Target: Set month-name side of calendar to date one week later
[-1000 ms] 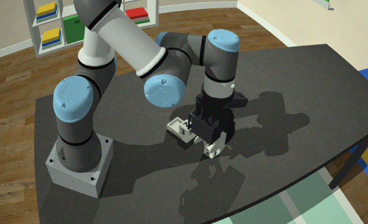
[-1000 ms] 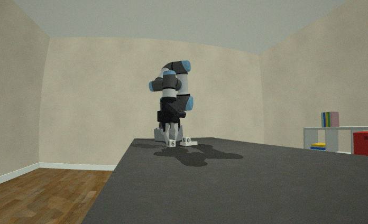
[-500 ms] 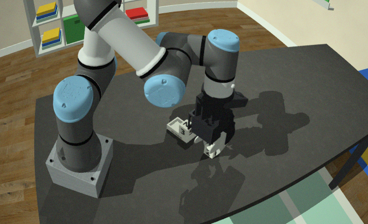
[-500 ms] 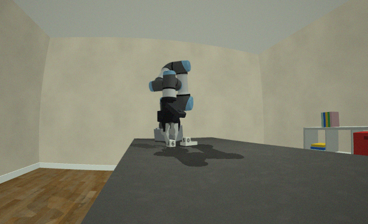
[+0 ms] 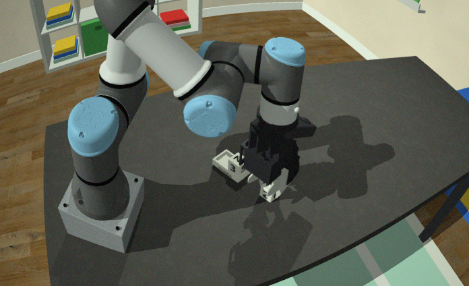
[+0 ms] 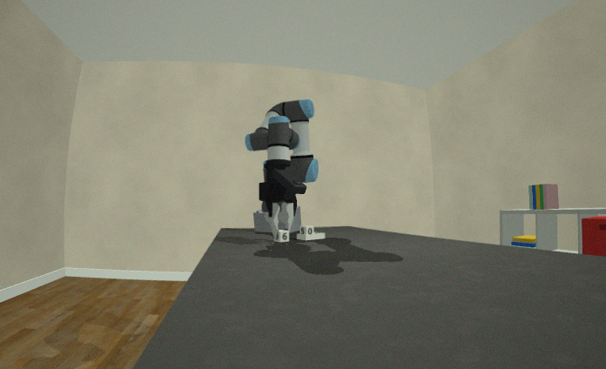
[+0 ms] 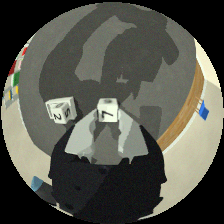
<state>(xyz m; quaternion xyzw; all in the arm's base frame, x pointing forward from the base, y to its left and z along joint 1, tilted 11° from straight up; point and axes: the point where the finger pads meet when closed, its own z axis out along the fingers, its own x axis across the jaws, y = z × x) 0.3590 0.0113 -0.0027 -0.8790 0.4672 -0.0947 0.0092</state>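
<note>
The white tray (image 5: 216, 162) (image 6: 317, 236) stands on the table, its month name (image 5: 224, 171) on the front wall. One white cube (image 5: 232, 168) (image 6: 306, 230) (image 7: 58, 113) sits in the tray's right part in the top view, with an upright 3 on the month side. It also shows a 5 and a 0 on other sides, and a 2 on top. My gripper (image 5: 272, 187) (image 6: 282, 230) (image 7: 108, 109) is shut on the other white cube (image 5: 265, 196) (image 6: 282, 236) (image 7: 107, 114), outside the tray. That cube shows a 6 in the exterior view and a sideways digit like a 7 in the wrist view. It is low over or on the table; I cannot tell which.
The arm's base (image 5: 98, 227) stands at the table's left in the top view. The tray is close beside the gripper, partly hidden by it in that view. The table's long front edge (image 5: 353, 243) is on the gripper's far side from the tray. Shelves (image 5: 44, 38) stand behind the table.
</note>
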